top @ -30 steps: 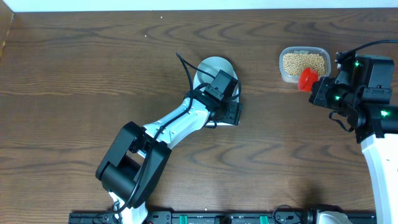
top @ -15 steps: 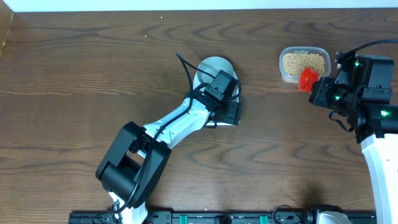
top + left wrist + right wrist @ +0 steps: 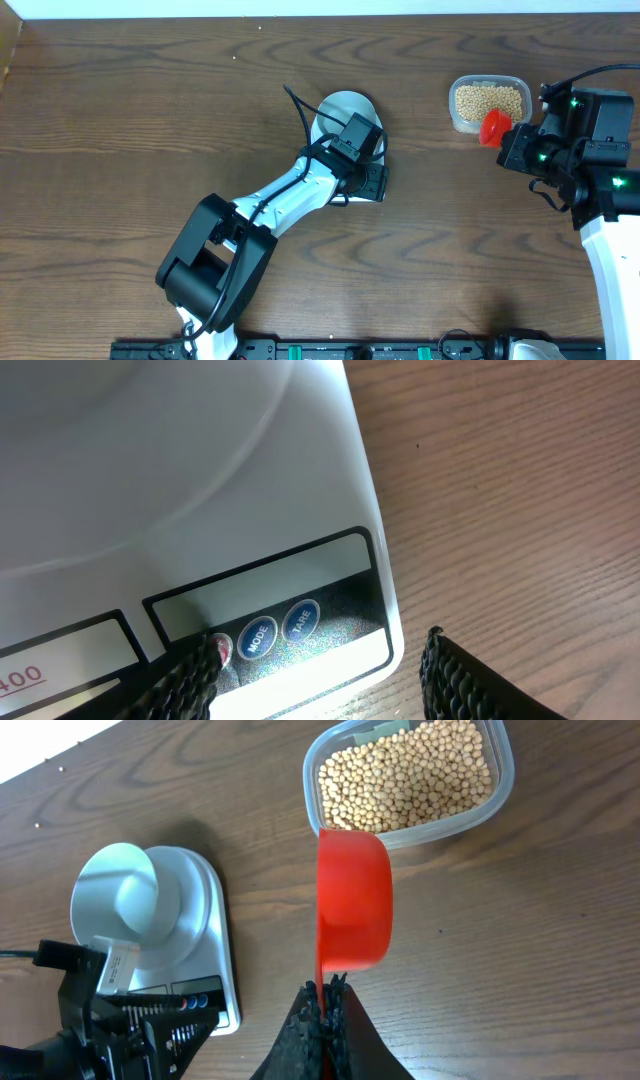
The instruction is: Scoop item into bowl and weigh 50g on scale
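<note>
The right claw (image 3: 325, 1010) is pressed together on the handle of a red plastic scoop (image 3: 352, 900), its cup just ahead and short of the clear plastic tub (image 3: 500, 795) of small tan-yellow beans (image 3: 405, 775) beyond. Well to its left, the left claw (image 3: 320, 675) stands spread and empty over the front corner of the flat white digital scale (image 3: 310, 510), the small pale blue-white bowl (image 3: 115, 900) on the platform beyond. A finger (image 3: 195, 670) leaning on the scale could falsify the reading; beans could spill on the long carry.

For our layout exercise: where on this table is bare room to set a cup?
Bare: the wide stretch left of the white digital scale, and the strip between it and the clear plastic bean tub. Crowded: around the red scoop.
</note>
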